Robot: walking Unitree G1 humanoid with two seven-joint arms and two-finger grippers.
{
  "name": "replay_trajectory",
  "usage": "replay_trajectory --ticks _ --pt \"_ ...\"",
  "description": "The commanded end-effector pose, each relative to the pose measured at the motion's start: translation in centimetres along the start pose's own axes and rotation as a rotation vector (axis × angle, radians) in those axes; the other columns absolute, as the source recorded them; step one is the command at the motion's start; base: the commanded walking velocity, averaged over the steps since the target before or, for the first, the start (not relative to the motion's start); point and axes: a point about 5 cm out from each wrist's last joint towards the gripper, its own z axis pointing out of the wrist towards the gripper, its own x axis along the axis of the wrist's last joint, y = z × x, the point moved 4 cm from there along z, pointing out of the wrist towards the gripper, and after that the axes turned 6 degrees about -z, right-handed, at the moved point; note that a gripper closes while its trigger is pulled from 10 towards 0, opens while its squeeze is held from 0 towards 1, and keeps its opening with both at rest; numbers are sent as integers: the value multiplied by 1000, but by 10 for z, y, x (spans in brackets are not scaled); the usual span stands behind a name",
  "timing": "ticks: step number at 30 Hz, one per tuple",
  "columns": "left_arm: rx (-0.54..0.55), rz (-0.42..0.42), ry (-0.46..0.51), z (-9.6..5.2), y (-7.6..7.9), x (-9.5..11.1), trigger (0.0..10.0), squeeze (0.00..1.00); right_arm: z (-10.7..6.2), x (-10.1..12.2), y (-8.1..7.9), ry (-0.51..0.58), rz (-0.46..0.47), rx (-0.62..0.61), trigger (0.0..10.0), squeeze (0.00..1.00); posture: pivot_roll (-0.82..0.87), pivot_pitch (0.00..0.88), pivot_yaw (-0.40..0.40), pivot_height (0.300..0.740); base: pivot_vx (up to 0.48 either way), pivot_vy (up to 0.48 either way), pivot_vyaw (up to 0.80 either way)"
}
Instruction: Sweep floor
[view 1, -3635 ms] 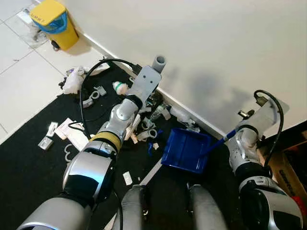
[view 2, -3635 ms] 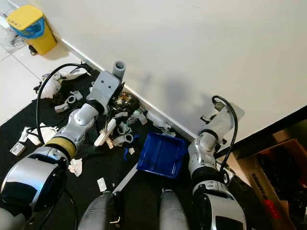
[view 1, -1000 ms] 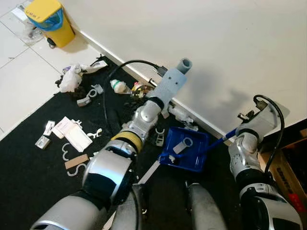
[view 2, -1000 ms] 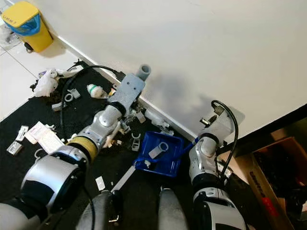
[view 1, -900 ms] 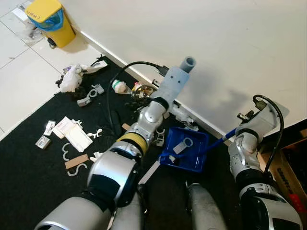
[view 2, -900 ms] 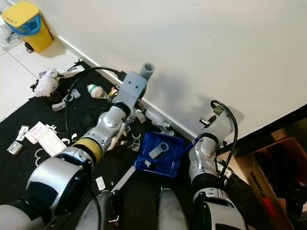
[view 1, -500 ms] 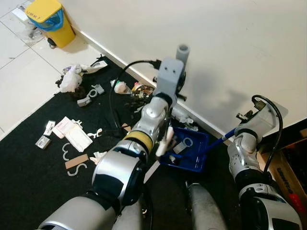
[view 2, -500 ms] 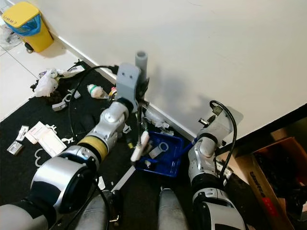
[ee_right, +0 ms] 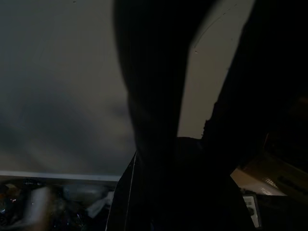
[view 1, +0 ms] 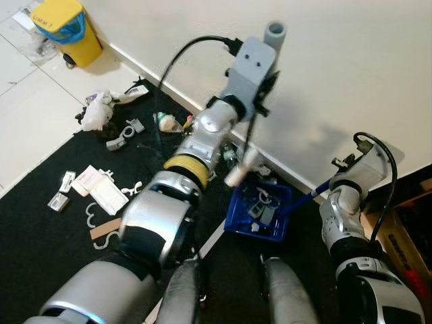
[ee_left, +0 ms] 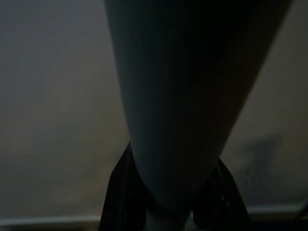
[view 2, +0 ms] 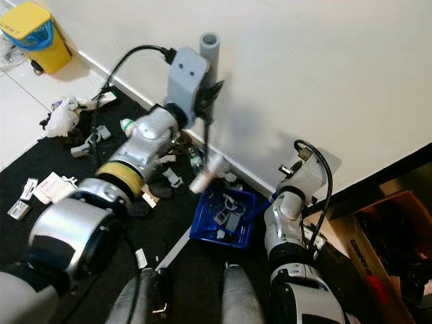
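Note:
My left gripper [view 1: 262, 98] is raised in front of the white wall, shut on the grey handle [ee_left: 168, 96] of a brush. The handle's top [view 1: 275, 30] sticks up above the wrist. The brush's thin rod hangs down to a whitish head [view 1: 235, 177], which is off the floor just above the blue dustpan [view 1: 236, 219]. The dustpan lies on the black mat by the wall's foot with several bits of litter inside. Its blue handle [view 1: 312, 196] runs up to my right gripper [view 1: 334, 183], which is shut on it.
Litter lies on the black mat to the left: crumpled white paper [view 1: 93, 115], a small bottle [view 1: 164, 121], cards [view 1: 101, 196] and plastic hooks. A yellow bin [view 1: 59, 25] stands on the white tiles at the far left. A cardboard box [view 1: 412, 250] sits at the right.
My left arm has lifted the brush off the floor and swung its head up over the dustpan. The dustpan now holds more litter. The right arm has stayed put.

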Motion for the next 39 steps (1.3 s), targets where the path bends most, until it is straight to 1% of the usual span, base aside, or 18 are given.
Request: replay_trajectory --ticks 1,3,4,5,12,17,19,20,21,22,26,28,31,33,34,37,38,39 --pt "-11 43 -37 -5 -4 -9 10000 0 -9 -28 5 -104 -19 -4 10000 0 -66 286 29 740 0 0 0" --pt "26 114 -76 -13 -19 -18 10000 0 -9 -28 3 -104 -20 0 10000 0 -68 287 27 740 0 0 0" --pt "26 114 -76 -13 -19 -18 10000 0 -9 -28 3 -104 -20 0 10000 0 -68 287 27 740 0 0 0" --pt "66 135 -94 -19 -28 -24 10000 0 -9 -26 2 -101 -20 1 10000 0 -69 291 25 740 0 0 0" --pt "104 151 -81 -25 -27 -34 10000 0 -8 -24 5 -83 -48 -22 10000 0 -82 304 21 740 0 0 0" --pt "105 203 -125 -31 -8 -57 10000 0 -11 -23 26 -56 -107 -152 10000 0 -118 328 25 740 0 0 0" --pt "105 203 -125 -31 -8 -57 10000 0 -11 -23 26 -56 -107 -152 10000 0 -118 328 25 740 0 0 0" --pt "77 221 -129 -31 6 -63 10000 0 -15 -28 32 -66 -130 -179 10000 0 -122 333 25 740 0 0 0" --pt "77 221 -129 -31 6 -63 10000 0 -15 -28 32 -66 -130 -179 10000 0 -122 333 25 740 0 0 0" --pt "49 224 -127 -30 19 -66 10000 0 -19 -34 33 -79 -136 -184 10000 0 -122 333 23 740 0 0 0" --pt "12 226 -123 -28 34 -68 10000 0 -20 -36 33 -89 -134 -181 10000 0 -123 336 22 740 0 0 0" --pt "-41 205 -117 -27 55 -71 10000 0 -20 -35 31 -88 -135 -180 10000 0 -126 336 25 740 0 0 0" --pt "-53 181 -111 -26 64 -71 10000 0 -20 -34 30 -86 -135 -182 10000 0 -128 336 25 740 0 0 0" --pt "-32 87 -98 -24 76 -70 10000 0 -20 -33 31 -81 -135 -189 10000 0 -129 336 28 740 0 0 0" --pt "-32 87 -98 -24 76 -70 10000 0 -20 -33 31 -81 -135 -189 10000 0 -129 336 28 740 0 0 0" --pt "-4 0 -95 -22 84 -69 10000 0 -20 -32 32 -79 -134 -193 10000 0 -130 336 30 740 0 0 0" --pt "-5 -102 -107 -22 94 -72 10000 0 -20 -32 33 -77 -130 -193 10000 0 -130 335 32 740 0 0 0" --pt "-5 -102 -107 -22 94 -72 10000 0 -20 -32 33 -77 -130 -193 10000 0 -130 335 32 740 0 0 0"
